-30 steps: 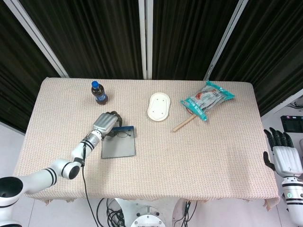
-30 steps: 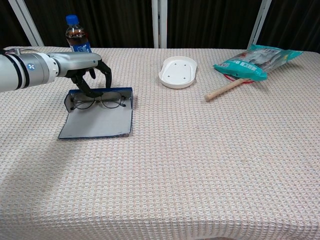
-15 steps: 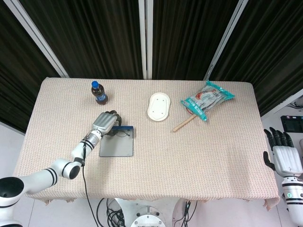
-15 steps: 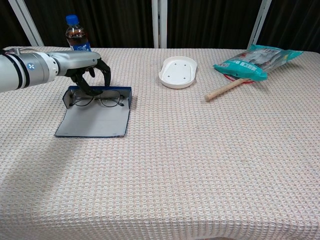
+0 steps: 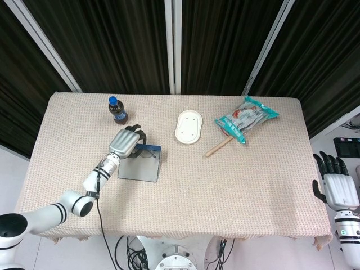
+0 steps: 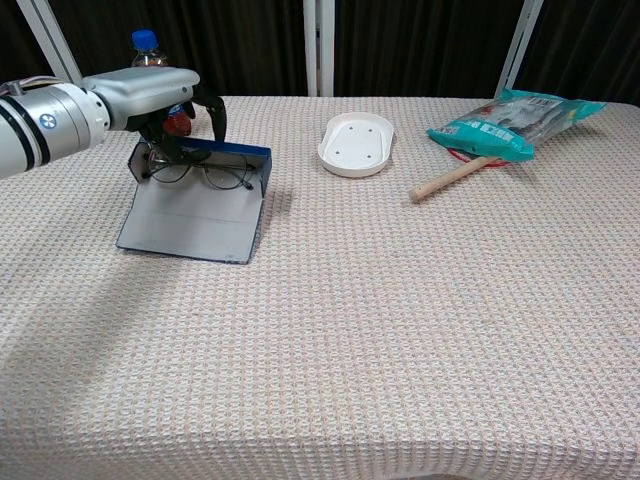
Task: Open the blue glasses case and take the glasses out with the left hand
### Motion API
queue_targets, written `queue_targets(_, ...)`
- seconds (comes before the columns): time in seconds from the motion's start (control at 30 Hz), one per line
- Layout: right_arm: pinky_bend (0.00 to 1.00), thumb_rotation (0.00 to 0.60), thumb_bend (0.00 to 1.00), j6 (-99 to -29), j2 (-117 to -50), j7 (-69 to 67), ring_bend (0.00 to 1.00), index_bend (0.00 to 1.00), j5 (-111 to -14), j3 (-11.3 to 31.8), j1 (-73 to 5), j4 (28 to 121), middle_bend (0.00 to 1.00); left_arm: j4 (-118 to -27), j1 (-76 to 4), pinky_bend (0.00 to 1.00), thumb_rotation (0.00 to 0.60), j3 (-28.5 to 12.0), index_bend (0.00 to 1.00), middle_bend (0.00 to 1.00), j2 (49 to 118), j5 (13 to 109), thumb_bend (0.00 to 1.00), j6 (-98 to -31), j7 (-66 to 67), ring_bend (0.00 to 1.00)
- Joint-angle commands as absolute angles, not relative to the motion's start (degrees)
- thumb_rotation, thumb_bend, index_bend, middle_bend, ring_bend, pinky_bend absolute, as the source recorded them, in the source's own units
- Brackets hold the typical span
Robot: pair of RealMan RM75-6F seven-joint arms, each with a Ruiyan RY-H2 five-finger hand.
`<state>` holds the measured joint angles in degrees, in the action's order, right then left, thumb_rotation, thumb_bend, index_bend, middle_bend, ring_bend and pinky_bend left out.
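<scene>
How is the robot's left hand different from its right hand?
The left hand reaches over the table, while the right hand hangs off the table's edge. The left hand's fingers grip the far end of the open case; the right hand's fingers are straight and hold nothing. Both have silver backs and dark fingers.

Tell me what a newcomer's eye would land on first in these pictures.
First, the left hand at the table's far left, its fingers gripping the back wall of the opened blue glasses case, whose far end appears tipped up. Behind it stands a cola bottle. Across the table lie a white dish, a wooden stick and a teal snack bag.
</scene>
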<state>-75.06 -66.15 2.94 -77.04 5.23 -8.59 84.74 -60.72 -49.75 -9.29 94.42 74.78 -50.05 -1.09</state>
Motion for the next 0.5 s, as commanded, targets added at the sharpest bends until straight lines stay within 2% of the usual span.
queue_targets(0.03,0.00,0.600,0.51,-75.1,-66.1,3.0,0.00,0.00,-77.1,5.2,-8.6,84.8,0.00,-57.9,-48.3,0.26,0.600,-8.5,0.61,0.34,96.3,78.7,0.42,-55.5,-4.2,0.12)
queue_targets(0.2,0.00,0.600,0.51,-75.1,-66.2,3.1,0.00,0.00,-77.2,5.1,-8.6,84.8,0.00,-52.1,-47.1,0.24,0.600,-7.5,0.62,0.34,99.5,83.0,0.42,-62.1,-8.0,0.12)
queue_targets(0.5,0.00,0.600,0.51,-75.1,-66.2,3.7,0.00,0.00,-77.0,5.1,-8.5,85.3,0.00,-49.7,-47.0,0.24,0.600,-6.4,0.62,0.36,99.9,82.9,0.42,-58.7,-10.9,0.12)
